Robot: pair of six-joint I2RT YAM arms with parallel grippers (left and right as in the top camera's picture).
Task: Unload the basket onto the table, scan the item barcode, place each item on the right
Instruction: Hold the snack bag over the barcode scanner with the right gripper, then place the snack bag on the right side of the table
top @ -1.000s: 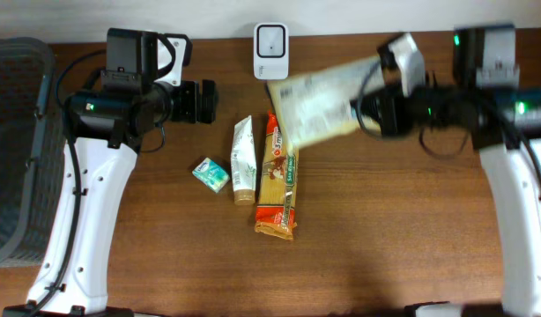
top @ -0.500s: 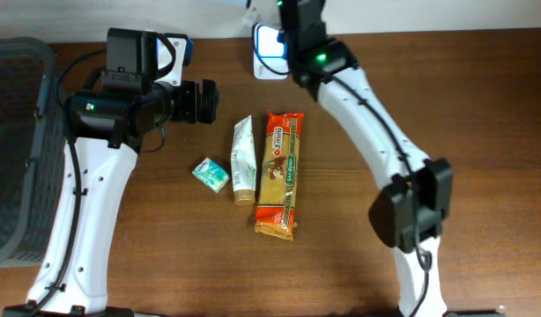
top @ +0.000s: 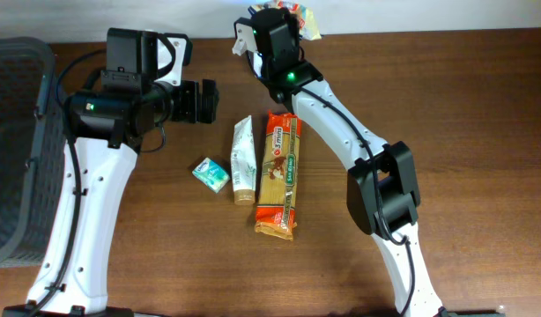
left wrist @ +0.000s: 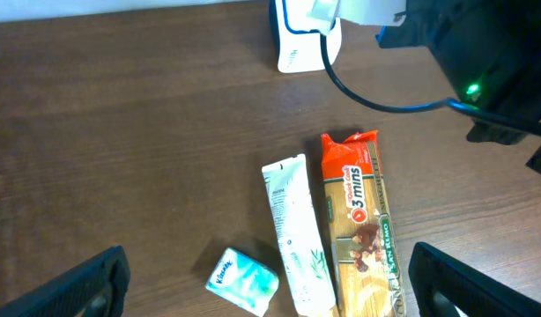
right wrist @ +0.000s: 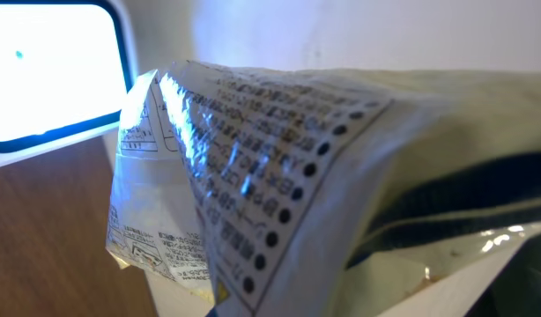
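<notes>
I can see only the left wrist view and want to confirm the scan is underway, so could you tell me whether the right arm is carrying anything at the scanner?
Observer: Yes. The right gripper is shut on a foil packet covered in fine print.
Operator: Thank you. Is the packet close to the scanner's face?
Observer: In the right wrist view, the scanner shows a brightly lit window just up and left of the packet. I cannot make out a barcode on the side that shows.
Operator: Understood. Is there anything beyond the left of my frame?
Observer: A dark mesh basket sits at the far left of the overhead view.
</notes>
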